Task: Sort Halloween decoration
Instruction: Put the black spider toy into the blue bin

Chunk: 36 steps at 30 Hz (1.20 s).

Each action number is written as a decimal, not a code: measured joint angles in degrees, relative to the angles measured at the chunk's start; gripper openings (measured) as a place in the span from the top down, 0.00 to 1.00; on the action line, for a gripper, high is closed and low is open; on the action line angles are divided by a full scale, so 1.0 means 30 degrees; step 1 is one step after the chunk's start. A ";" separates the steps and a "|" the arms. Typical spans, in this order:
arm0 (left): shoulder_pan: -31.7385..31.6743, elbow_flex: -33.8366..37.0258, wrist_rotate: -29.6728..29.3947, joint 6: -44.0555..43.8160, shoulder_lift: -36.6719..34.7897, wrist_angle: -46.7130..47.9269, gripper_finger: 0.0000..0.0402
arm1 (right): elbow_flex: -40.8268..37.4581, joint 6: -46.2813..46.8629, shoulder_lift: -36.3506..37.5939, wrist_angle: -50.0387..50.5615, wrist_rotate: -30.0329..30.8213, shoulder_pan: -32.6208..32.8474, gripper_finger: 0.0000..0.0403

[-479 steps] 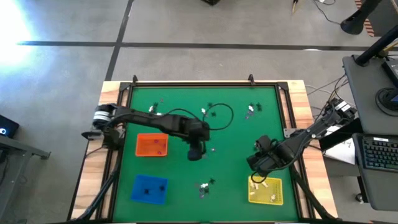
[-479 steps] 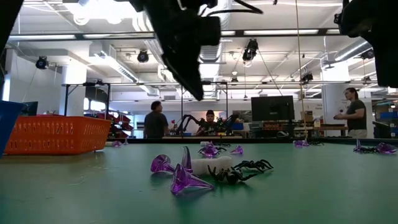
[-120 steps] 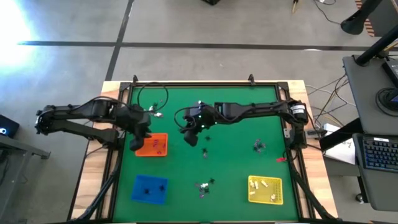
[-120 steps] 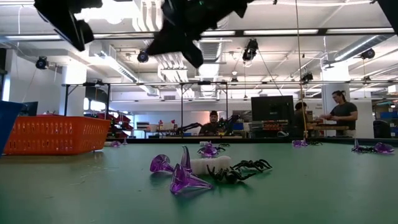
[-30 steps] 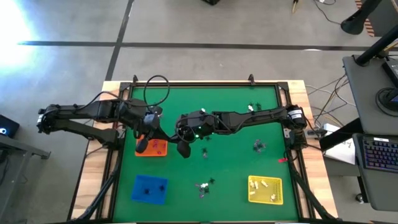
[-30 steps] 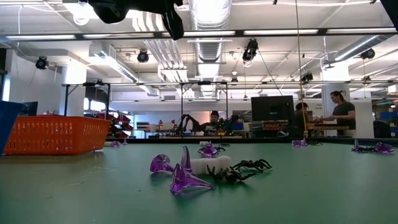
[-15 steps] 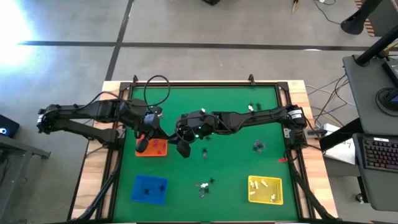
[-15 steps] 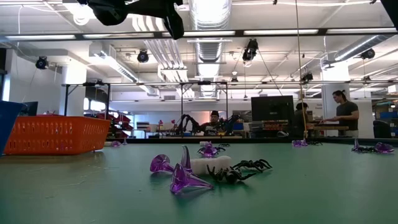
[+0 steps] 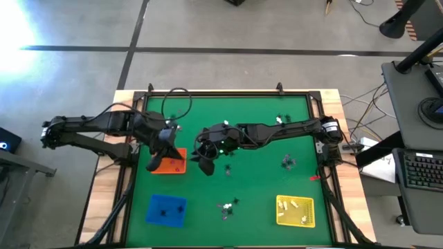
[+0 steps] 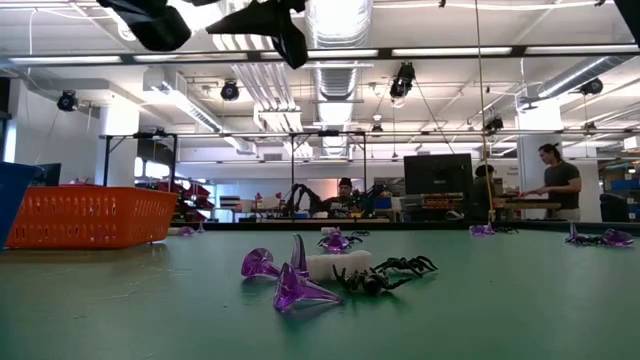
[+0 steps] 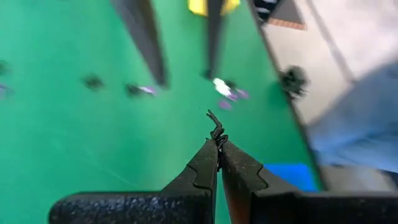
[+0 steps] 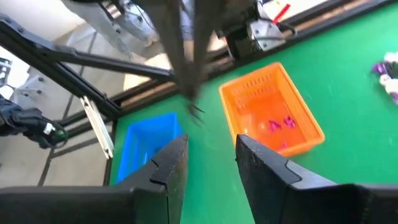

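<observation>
1. My left gripper (image 11: pixel 218 144) has its fingers pressed together on a tiny black trinket (image 11: pixel 216 129), a thin spidery piece poking out past the tips.
2. In the high view my left gripper (image 9: pixel 154 164) hangs over the orange tray (image 9: pixel 174 164), above the green table (image 9: pixel 263 124).
3. My right gripper (image 12: pixel 209 155) is spread apart and carries nothing; between its fingers I see bare green mat.
4. In the high view my right gripper (image 9: pixel 199 162) sits near the table's middle, just right of the orange tray.
5. My right wrist view shows the orange tray (image 12: pixel 297 111) with 3 pinkish-purple trinkets (image 12: pixel 281 124) lying inside, and the blue tray (image 12: pixel 152 132) beside it.
6. From above, the blue tray (image 9: pixel 166 209) sits at the near left with dark pieces in it, and the yellow tray (image 9: pixel 295 211) at the near right holds pale pieces.
7. Loose trinkets lie in small groups: one cluster (image 9: pixel 227 207) between the blue and yellow trays, another (image 9: pixel 288 163) toward the right edge, another (image 9: pixel 280 120) near the far right corner.
8. In the low view the near cluster shows purple cone-shaped pieces (image 10: pixel 289 281), a white piece (image 10: pixel 338 266) and a black spider (image 10: pixel 388 274), all touching or almost touching.
9. People (image 10: pixel 560 185) stand in the room beyond the table.
</observation>
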<state>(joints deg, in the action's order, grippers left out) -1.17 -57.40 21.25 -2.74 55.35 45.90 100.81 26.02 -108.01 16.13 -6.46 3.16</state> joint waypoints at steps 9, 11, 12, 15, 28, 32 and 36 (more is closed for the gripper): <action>0.1580 0.0618 0.1952 -0.2432 -0.0036 0.2472 1.00 | 0.0001 0.1103 0.0015 0.1649 0.0007 -0.0015 0.69; 0.2278 0.1075 0.1931 -0.2960 -0.0051 0.2339 1.00 | 0.0001 0.1165 0.0015 0.1649 0.0007 -0.0015 0.69; 0.2637 0.1394 0.1926 -0.3248 -0.0061 0.2241 1.00 | 0.0001 0.1179 0.0015 0.1642 0.0007 -0.0015 0.69; 0.3763 0.2399 0.1731 -0.4370 -0.0126 0.2031 1.00 | 0.0001 0.1559 0.0015 0.1678 0.0007 0.0050 0.69; 0.8976 0.7480 0.1326 -1.0917 -0.0372 -0.5449 1.00 | 0.0089 0.3371 0.0036 0.2655 0.0007 0.0117 0.70; 1.0104 0.8630 0.0603 -1.2224 -0.0372 -0.6855 1.00 | 0.0089 0.3604 0.0036 0.2631 0.0007 0.0117 0.70; 1.0573 0.9710 0.0380 -1.3068 -0.0372 -0.8136 1.00 | 0.0089 0.4024 0.0039 0.2597 0.0009 0.0153 0.70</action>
<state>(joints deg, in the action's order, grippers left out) 30.55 -28.27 22.39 -41.94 54.24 21.49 101.08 38.09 -107.89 23.92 -6.43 3.62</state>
